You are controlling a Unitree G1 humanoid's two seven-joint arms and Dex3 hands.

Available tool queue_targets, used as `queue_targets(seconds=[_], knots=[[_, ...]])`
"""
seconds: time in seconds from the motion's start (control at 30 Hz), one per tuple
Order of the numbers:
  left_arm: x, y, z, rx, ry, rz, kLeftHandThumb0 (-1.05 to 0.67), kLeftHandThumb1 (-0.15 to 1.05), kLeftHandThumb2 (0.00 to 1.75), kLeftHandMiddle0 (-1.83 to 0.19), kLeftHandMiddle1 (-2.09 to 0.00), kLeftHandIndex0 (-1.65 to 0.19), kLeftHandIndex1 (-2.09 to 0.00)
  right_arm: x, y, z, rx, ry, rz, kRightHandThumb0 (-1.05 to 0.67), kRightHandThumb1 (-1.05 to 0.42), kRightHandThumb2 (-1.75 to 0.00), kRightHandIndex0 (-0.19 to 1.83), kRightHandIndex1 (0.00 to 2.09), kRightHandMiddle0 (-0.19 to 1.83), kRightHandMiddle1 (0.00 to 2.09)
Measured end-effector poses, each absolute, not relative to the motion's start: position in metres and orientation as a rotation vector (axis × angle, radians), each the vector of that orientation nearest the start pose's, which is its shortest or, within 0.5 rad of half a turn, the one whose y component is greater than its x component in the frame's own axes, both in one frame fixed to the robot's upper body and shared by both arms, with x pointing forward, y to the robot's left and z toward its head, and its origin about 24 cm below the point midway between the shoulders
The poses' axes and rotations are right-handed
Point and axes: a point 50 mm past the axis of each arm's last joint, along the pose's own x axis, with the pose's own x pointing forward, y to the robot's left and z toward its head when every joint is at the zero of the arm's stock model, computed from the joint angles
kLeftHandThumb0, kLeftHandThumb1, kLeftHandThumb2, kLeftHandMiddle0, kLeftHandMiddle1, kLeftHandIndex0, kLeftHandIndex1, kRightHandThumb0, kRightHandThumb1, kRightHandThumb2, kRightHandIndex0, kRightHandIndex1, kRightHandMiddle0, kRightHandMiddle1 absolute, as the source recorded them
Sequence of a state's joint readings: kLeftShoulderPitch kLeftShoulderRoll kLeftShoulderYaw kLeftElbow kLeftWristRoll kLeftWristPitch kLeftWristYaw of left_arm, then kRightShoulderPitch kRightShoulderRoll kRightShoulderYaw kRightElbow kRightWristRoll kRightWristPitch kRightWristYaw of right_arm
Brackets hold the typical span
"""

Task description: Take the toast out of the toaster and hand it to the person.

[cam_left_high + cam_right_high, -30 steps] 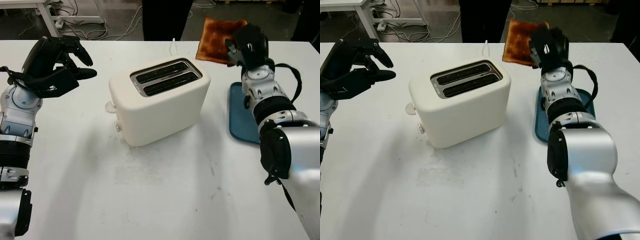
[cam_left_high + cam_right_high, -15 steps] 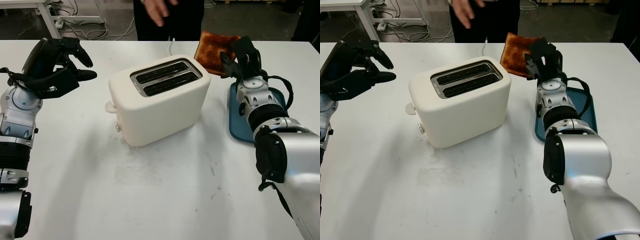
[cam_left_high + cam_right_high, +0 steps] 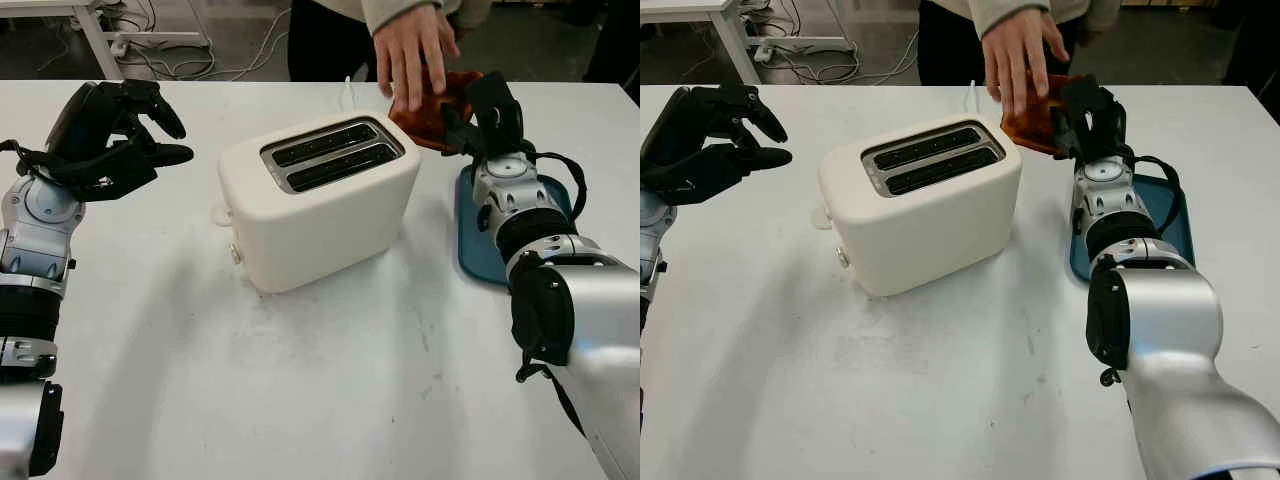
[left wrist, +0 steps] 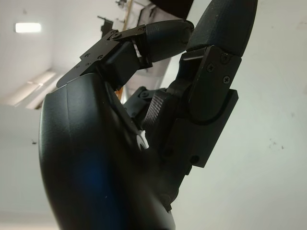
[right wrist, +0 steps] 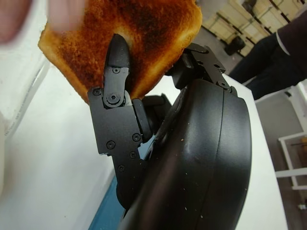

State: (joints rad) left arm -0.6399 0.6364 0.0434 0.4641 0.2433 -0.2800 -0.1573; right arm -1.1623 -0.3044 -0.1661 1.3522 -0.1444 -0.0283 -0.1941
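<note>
Right robot hand (image 3: pixel 478 105) pinches the toast (image 5: pixel 120 43) near the worktop's far edge, beside the toaster (image 3: pixel 318 200), whose slots look empty. A person's hand (image 3: pixel 412 48) is closing on the slice; only the release seems left. Left robot hand (image 3: pixel 110 130) hovers curled, holding nothing, near the left edge.

Toaster (image 3: pixel 318 200) sits mid-table, biggest blocker between both arms. Wide bare table (image 3: pixel 330 390) in front of it, easy pass there. Left hand (image 3: pixel 110 135) hovers over open tabletop, close to toaster. Far right side cramped: right hand (image 3: pixel 478 110) with toast (image 3: pixel 432 118), person's hand (image 3: pixel 412 50) on it, blue tray (image 3: pixel 478 240) right below, cable (image 3: pixel 347 92) behind toaster.
</note>
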Motion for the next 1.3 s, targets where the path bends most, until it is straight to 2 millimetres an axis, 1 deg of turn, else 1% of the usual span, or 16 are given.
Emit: queue_targets(seconds=[0.13, 0.3, 0.53, 0.67, 0.8, 0.87, 1.03, 1.07, 1.1, 1.13, 1.17, 1.2, 1.23, 1.27, 1.3], knots=[[0.3474, 0.2543, 0.1993, 0.862, -0.385, -0.032, -1.05, 0.84, 0.00, -0.99, -1.11, -0.83, -1.17, 0.4175, -0.2042, 0.1472, -0.296, 0.127, -0.273, -0.24, -0.92, -0.41, 0.68, 1.75, 0.37, 1.75], [0.3473, 0.2540, 0.2000, 0.862, -0.386, -0.031, -1.05, 0.85, 0.01, -1.00, -1.12, -0.83, -1.17, 0.4175, -0.2044, 0.1471, -0.290, 0.127, -0.275, -0.24, -0.92, -0.40, 0.70, 1.75, 0.40, 1.75], [0.3473, 0.2541, 0.2000, 0.862, -0.386, -0.031, -1.05, 0.86, 0.01, -0.99, -1.12, -0.83, -1.17, 0.4176, -0.2039, 0.1468, -0.300, 0.133, -0.270, -0.26, -0.92, -0.40, 0.68, 1.75, 0.37, 1.75], [0.3473, 0.2539, 0.2008, 0.860, -0.380, -0.027, -1.05, 0.82, 0.00, -1.00, -1.12, -0.84, -1.17, 0.4175, -0.2041, 0.1464, -0.301, 0.140, -0.273, -0.25, -0.92, -0.40, 0.69, 1.75, 0.39, 1.75], [0.3470, 0.2531, 0.2019, 0.861, -0.387, -0.028, -1.05, 0.85, 0.02, -1.00, -1.12, -0.83, -1.18, 0.4175, -0.2043, 0.1465, -0.298, 0.140, -0.275, -0.22, -0.92, -0.40, 0.69, 1.75, 0.38, 1.75], [0.3470, 0.2531, 0.2018, 0.862, -0.388, -0.029, -1.05, 0.85, 0.02, -1.00, -1.12, -0.83, -1.18, 0.4175, -0.2041, 0.1464, -0.297, 0.140, -0.271, -0.24, -0.92, -0.41, 0.70, 1.75, 0.37, 1.75], [0.3470, 0.2533, 0.2014, 0.862, -0.388, -0.030, -1.05, 0.85, 0.01, -0.99, -1.12, -0.83, -1.18, 0.4178, -0.2029, 0.1461, -0.298, 0.143, -0.246, -0.25, -0.92, -0.41, 0.70, 1.75, 0.43, 1.75], [0.3471, 0.2534, 0.2012, 0.861, -0.388, -0.030, -1.05, 0.85, 0.01, -0.99, -1.12, -0.83, -1.18, 0.4179, -0.2026, 0.1461, -0.298, 0.142, -0.240, -0.29, -0.92, -0.41, 0.72, 1.75, 0.46, 1.71], [0.3471, 0.2536, 0.2007, 0.861, -0.387, -0.031, -1.05, 0.86, 0.01, -0.99, -1.12, -0.83, -1.18, 0.4180, -0.2022, 0.1464, -0.302, 0.140, -0.235, -0.37, -0.92, -0.40, 0.72, 1.61, 0.53, 1.47], [0.3472, 0.2539, 0.1998, 0.861, -0.389, -0.033, -1.05, 0.87, 0.01, -0.99, -1.13, -0.83, -1.18, 0.4182, -0.2020, 0.1471, -0.322, 0.135, -0.224, -0.54, -0.92, -0.40, 0.74, 1.06, 0.63, 0.89], [0.3473, 0.2543, 0.1992, 0.861, -0.387, -0.034, -1.05, 0.87, 0.01, -0.99, -1.13, -0.83, -1.19, 0.4183, -0.2024, 0.1478, -0.346, 0.132, -0.213, -0.62, -0.92, -0.41, 0.76, 0.65, 0.67, 0.51], [0.3473, 0.2543, 0.1990, 0.861, -0.387, -0.034, -1.05, 0.87, 0.01, -0.98, -1.13, -0.83, -1.18, 0.4184, -0.2029, 0.1482, -0.366, 0.133, -0.196, -0.68, -0.92, -0.42, 0.66, 0.29, 0.61, 0.21], [0.3473, 0.2543, 0.1990, 0.861, -0.387, -0.034, -1.05, 0.86, 0.01, -0.98, -1.13, -0.83, -1.18, 0.4185, -0.2029, 0.1484, -0.374, 0.136, -0.178, -0.69, -0.92, -0.45, 0.59, 0.15, 0.57, 0.11], [0.3473, 0.2543, 0.1991, 0.861, -0.388, -0.034, -1.05, 0.86, 0.01, -0.99, -1.13, -0.83, -1.18, 0.4187, -0.2024, 0.1486, -0.383, 0.137, -0.156, -0.70, -0.92, -0.47, 0.56, 0.08, 0.57, 0.07], [0.3473, 0.2542, 0.1992, 0.861, -0.388, -0.034, -1.05, 0.86, 0.01, -0.99, -1.13, -0.83, -1.18, 0.4189, -0.2018, 0.1489, -0.387, 0.134, -0.135, -0.71, -0.92, -0.49, 0.59, 0.06, 0.61, 0.08]])
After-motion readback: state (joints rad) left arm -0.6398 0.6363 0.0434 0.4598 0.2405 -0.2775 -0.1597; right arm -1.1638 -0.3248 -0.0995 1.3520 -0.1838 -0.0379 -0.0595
